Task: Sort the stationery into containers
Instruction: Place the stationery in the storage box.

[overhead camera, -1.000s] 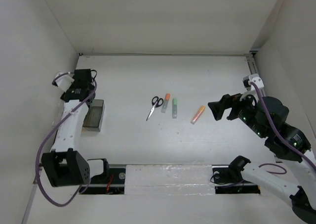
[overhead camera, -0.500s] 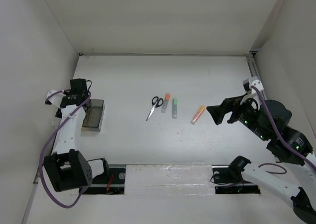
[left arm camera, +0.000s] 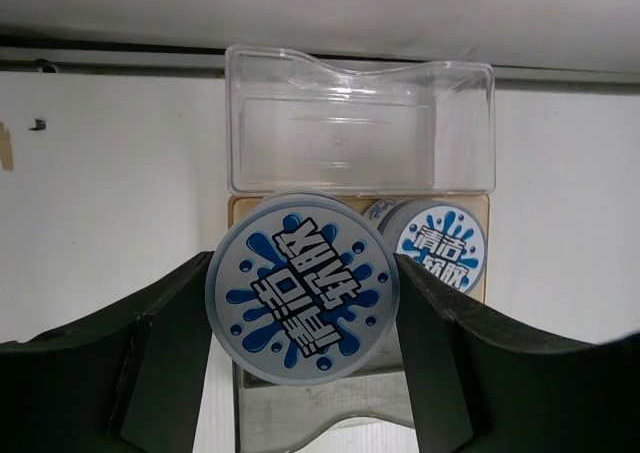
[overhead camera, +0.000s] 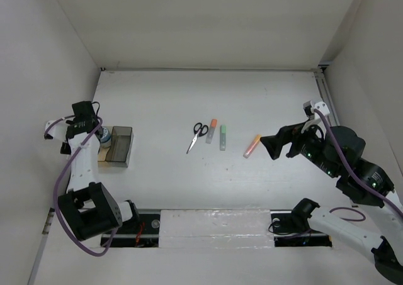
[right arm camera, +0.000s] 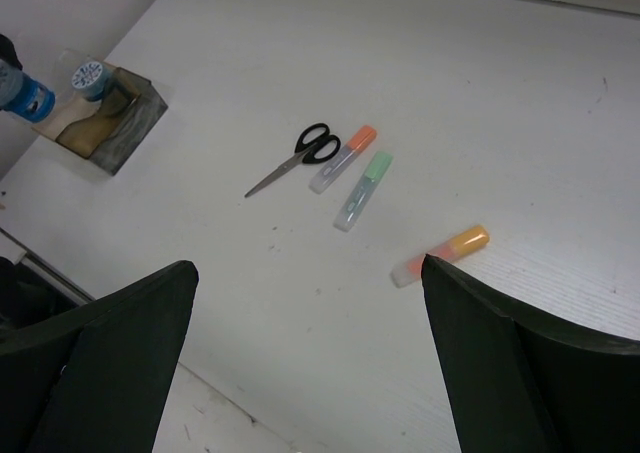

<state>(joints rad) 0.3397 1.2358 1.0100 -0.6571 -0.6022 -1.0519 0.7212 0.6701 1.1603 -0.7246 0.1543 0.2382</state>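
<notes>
Left claw (left arm camera: 303,338): jaws part-way open and clamped on the first roll (left arm camera: 303,298). This is a round blue-and-white roll, held by its rim with one finger (left arm camera: 165,348) on each side and its printed face toward the wrist camera. It is held over the near end of the smoky bin (left arm camera: 300,418).

Second roll (left arm camera: 435,248): same print, face up, just right of the held one. It seems to stand inside the smoky bin on a tan floor, though the translucent walls make the compartment hard to confirm.

Clear bin (left arm camera: 360,123): directly beyond the smoky bin, right against it, at the left side of the table (overhead camera: 189,96).

Right claw (right arm camera: 308,268): jaws spread wide with nothing between them, hanging above the right half of the table.

Scissors (right arm camera: 300,156): black handles, blades closed, lying flat mid-table.

Orange-capped pen (right arm camera: 343,158): grey body, just beside the scissor handles on their right.

Green-capped pen (right arm camera: 364,190): grey body, next to the orange-capped pen on its right, roughly parallel to it and not touching.

Highlighter (right arm camera: 442,255): orange-pink, lying alone farther right, between the pens and the Right claw.
</notes>
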